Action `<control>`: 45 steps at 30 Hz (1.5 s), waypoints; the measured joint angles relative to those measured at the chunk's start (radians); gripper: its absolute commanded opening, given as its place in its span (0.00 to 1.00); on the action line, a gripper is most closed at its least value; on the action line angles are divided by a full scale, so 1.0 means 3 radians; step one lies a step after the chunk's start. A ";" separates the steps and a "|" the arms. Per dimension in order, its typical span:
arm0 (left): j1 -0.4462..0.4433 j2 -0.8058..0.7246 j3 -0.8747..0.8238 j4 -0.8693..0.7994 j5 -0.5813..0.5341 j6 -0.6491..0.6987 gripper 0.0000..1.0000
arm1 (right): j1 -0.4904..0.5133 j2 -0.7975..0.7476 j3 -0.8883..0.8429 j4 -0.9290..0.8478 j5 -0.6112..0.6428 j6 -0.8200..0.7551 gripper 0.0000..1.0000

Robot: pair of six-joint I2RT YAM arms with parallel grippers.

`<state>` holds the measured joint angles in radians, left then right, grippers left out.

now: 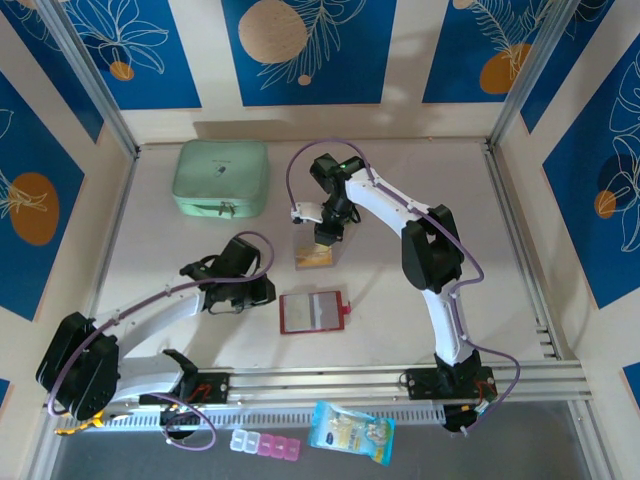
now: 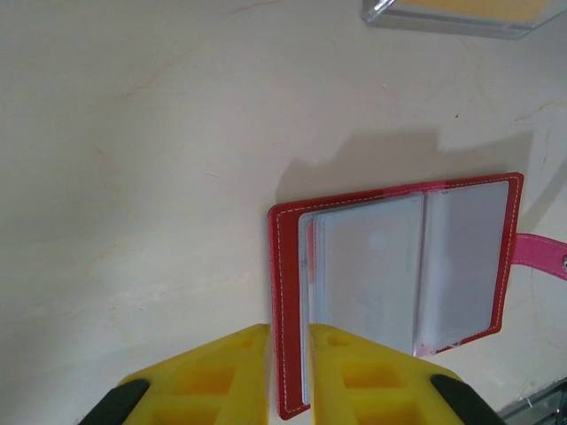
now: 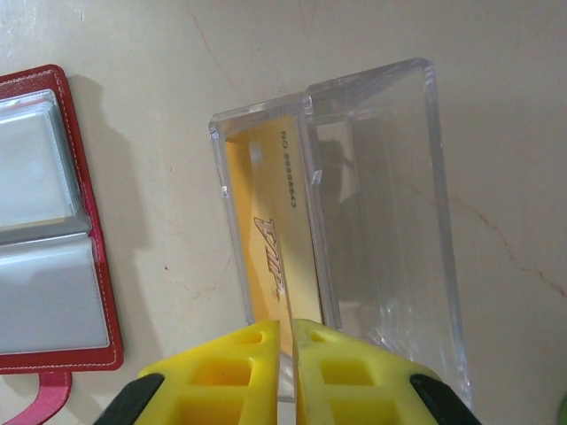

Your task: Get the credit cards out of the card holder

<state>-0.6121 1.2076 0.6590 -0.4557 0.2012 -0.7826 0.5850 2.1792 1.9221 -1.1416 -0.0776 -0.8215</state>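
Beige tabletop [image 1: 160,250]. The holder [image 1: 312,312] lies open on it; left fingers [image 2: 259,341] hover over its cover edge. Just beyond the holder, a yellow card [image 3: 275,257] stands in the tray [image 3: 381,177], right fingers [image 3: 266,341] nearly closed over it. Whether they are gripping or released, I can't tell. Risk: retreating half-released drags the card out.

Bright, even overhead light casts soft shadows beside the card holder [image 2: 390,266]; the clear tray [image 3: 381,204] glints faintly.
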 measured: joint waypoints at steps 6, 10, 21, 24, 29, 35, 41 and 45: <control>0.0003 -0.0001 -0.0047 0.0109 0.0047 -0.0017 0.17 | 0.0000 -0.0052 -0.0056 0.0010 0.0000 0.0116 0.13; 0.0004 -0.0001 -0.0112 0.0181 0.0089 -0.0053 0.17 | 0.0000 -0.0245 -0.0276 0.0112 -0.0025 0.0276 0.12; 0.0005 0.0006 -0.0206 0.0423 0.0118 -0.0128 0.16 | 0.0010 -0.0816 -0.1061 0.0788 -0.0280 0.1280 0.12; 0.0005 0.0051 -0.0206 0.0493 0.0141 -0.0154 0.16 | 0.0043 -0.0952 -0.1328 0.1002 -0.0303 0.1661 0.12; 0.0005 0.0107 -0.0207 0.0559 0.0178 -0.0165 0.16 | 0.0183 -0.1195 -0.1745 0.1364 -0.0256 0.2406 0.14; 0.0005 0.0107 -0.0219 0.0628 0.0181 -0.0169 0.16 | 0.0399 -0.1497 -0.2257 0.1783 -0.0074 0.3463 0.13; 0.0005 0.0140 -0.0287 0.0704 0.0233 -0.0196 0.15 | 0.0660 -0.1626 -0.2478 0.1962 0.0008 0.4384 0.12; 0.0001 0.0150 -0.0370 0.0760 0.0280 -0.0256 0.14 | 0.0806 -0.1677 -0.2575 0.2012 0.0000 0.4805 0.13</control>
<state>-0.6117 1.2526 0.5480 -0.2276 0.2852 -0.8593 0.8268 1.6760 1.1496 -0.5381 -0.0776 0.6201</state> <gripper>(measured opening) 0.142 0.124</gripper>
